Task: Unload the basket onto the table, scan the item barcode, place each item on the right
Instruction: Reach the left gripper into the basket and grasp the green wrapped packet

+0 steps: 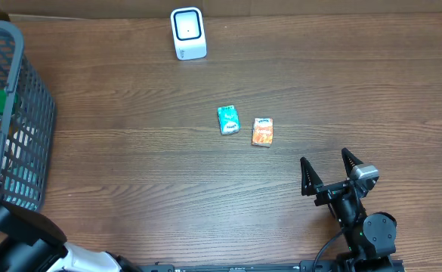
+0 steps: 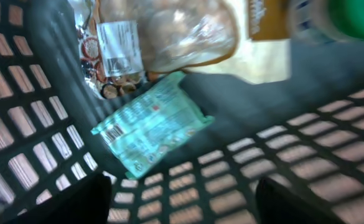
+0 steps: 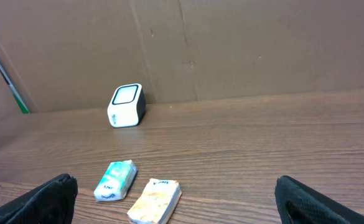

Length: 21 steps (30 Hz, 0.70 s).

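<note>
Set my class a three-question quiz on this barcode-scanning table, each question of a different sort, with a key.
1. True or false: the right claw is open and holds nothing.
2. Where does the white scanner stand?
A. beside the right claw
B. near the far edge of the table, beyond the teal packet and the orange packet
C. between the two packets
3. Fill in: the left wrist view shows a teal wrapper with a barcode, lying in the grey ____.

Key: 1 true; 2 B; 3 basket.
</note>
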Motion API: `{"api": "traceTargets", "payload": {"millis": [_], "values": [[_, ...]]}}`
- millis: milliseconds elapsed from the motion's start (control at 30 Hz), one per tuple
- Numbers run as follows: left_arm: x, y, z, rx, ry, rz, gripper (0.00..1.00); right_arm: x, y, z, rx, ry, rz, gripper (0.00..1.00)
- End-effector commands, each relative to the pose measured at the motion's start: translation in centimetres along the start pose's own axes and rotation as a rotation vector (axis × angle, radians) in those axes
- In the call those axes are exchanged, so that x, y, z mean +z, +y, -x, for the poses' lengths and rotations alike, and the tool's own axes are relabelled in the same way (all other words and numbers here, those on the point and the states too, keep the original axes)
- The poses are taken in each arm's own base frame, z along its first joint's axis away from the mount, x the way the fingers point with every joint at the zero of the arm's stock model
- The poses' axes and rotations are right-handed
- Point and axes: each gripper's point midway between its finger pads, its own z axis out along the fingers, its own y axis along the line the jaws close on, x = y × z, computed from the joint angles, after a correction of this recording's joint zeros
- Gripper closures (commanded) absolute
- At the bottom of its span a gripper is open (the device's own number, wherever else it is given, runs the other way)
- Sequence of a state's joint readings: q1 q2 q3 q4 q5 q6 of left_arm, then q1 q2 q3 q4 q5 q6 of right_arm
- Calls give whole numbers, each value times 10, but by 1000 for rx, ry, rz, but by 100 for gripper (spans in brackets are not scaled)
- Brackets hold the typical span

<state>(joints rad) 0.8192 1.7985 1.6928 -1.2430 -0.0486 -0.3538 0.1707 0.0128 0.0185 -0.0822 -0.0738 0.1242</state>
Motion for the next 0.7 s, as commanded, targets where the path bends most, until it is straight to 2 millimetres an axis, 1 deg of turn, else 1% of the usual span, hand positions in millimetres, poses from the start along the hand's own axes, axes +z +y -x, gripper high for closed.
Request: {"api": "traceTargets", "payload": {"millis": [0, 133, 367, 533, 667], "values": [[33, 4, -7, 121, 62, 33, 19, 0, -1, -2, 3, -4, -3, 0], [66, 4, -13, 159, 130, 51, 21, 0, -1, -2, 3, -4, -3, 0], [111, 5, -19, 164, 211, 79, 28, 0, -1, -2, 3, -4, -3, 0], [129, 4, -22, 167, 236, 85, 33, 0, -1, -2, 3, -4, -3, 0], [132, 3, -21, 167, 235, 82, 42, 0, -1, -2, 3, -4, -3, 0]]}}
